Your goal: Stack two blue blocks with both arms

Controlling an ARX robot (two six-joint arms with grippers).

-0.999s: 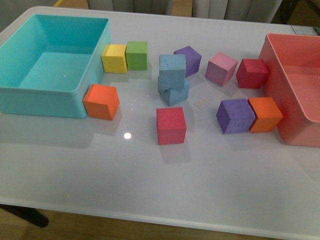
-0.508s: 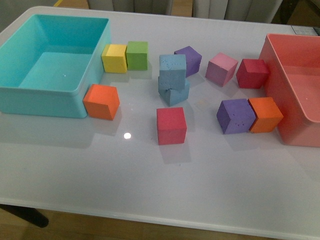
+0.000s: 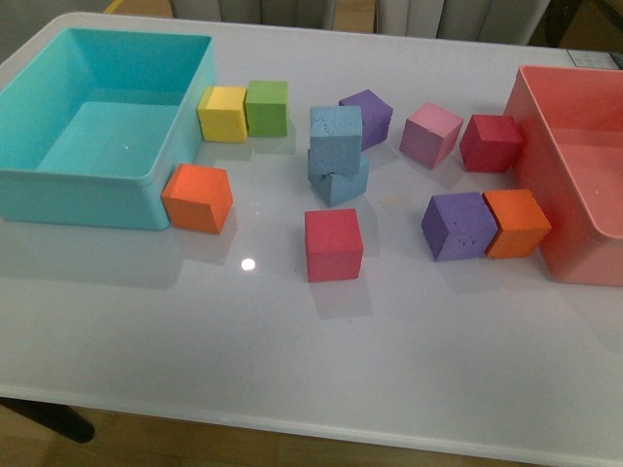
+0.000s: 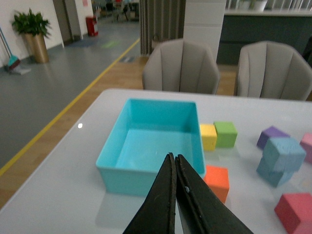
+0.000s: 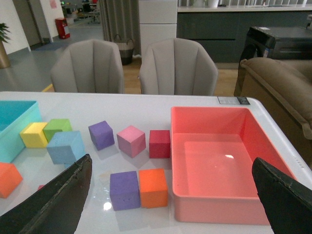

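One sky-blue block (image 3: 336, 136) rests on top of the other blue block (image 3: 340, 181) near the middle of the table, and the lower one is turned slightly askew. Neither arm shows in the front view. In the left wrist view my left gripper (image 4: 174, 156) is shut with nothing in it, held above the table in front of the teal bin, and the blue stack (image 4: 282, 154) is far off to one side. My right gripper (image 5: 170, 158) is open wide and empty, and its two fingers (image 5: 63, 197) frame the cubes and the pink bin. The upper blue block (image 5: 66, 146) shows there too.
A teal bin (image 3: 68, 185) stands at the left and a pink bin (image 3: 545, 209) at the right. Around the stack lie yellow (image 3: 223, 113), green (image 3: 267, 107), orange (image 3: 198, 197), red (image 3: 333, 244), purple (image 3: 458, 226) and pink (image 3: 430, 135) cubes.
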